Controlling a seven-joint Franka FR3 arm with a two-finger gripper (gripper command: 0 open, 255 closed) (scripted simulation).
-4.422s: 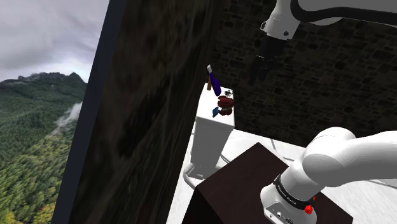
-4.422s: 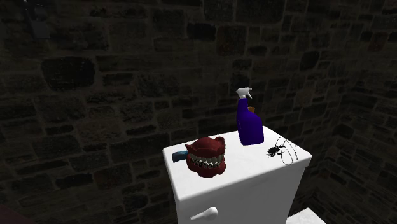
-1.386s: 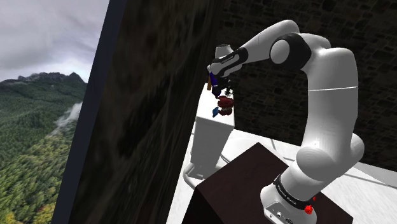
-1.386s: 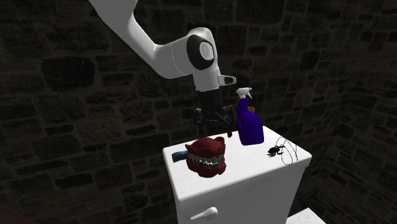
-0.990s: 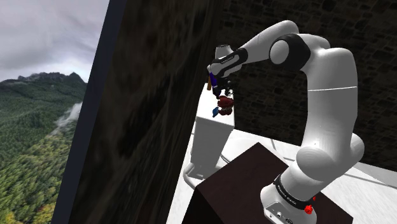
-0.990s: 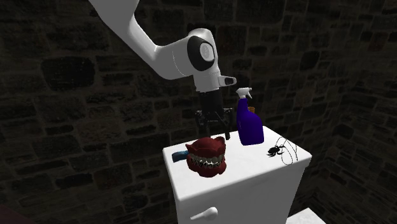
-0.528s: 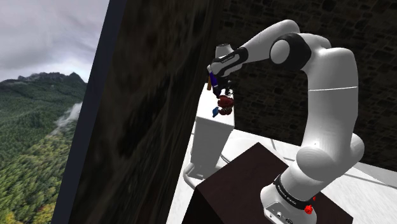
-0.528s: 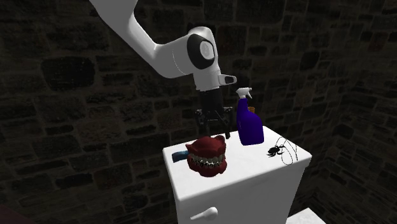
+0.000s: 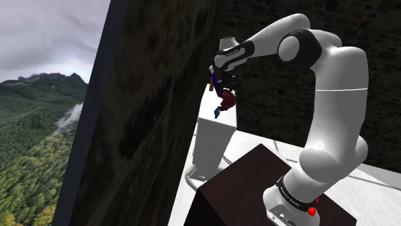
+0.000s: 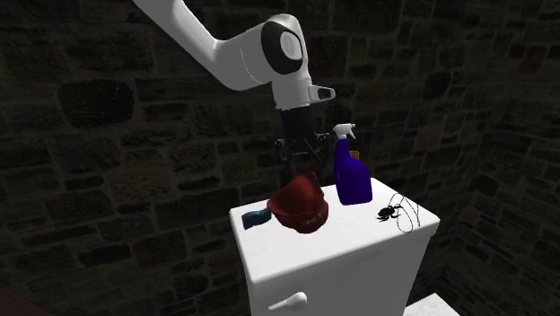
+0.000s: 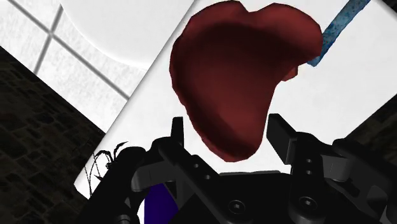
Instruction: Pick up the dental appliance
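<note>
The hand (image 11: 229, 130) is closed part-way on the dental appliance (image 11: 238, 83). In the wrist view its two black fingers (image 11: 280, 133) press against the narrow end of the appliance from either side. From there it appears as a smooth, dark red, heart-like shell, and no teeth can be seen.

In the second exterior view the appliance hangs tilted under the hand. It sits over the end of the white toilet tank (image 10: 345, 260) towards that view's left, and its lower edge overlaps the lid, so a gap cannot be judged there. The shoulder view looks along the tank from the side and shows the red shape up above the lid, just under the hand.

A blue stick (image 10: 256, 218) lies on the lid just beside the appliance. Its inner end is hidden behind the appliance in both the second exterior view and the wrist view.

A purple spray bottle (image 10: 352, 178) with a white trigger stands upright nearby, towards the second exterior view's right. In the wrist view part of it shows low down beside the hand's body. A small black spider (image 10: 389, 213) sits on the lid past the bottle, near the corner.

The wrist view also takes in a tiled floor (image 11: 32, 38). The shoulder view shows the white arm (image 9: 334, 96) arching over from its dark brown stand (image 9: 244, 186), and forested hills (image 9: 35, 141) beyond the wall's edge.
</note>
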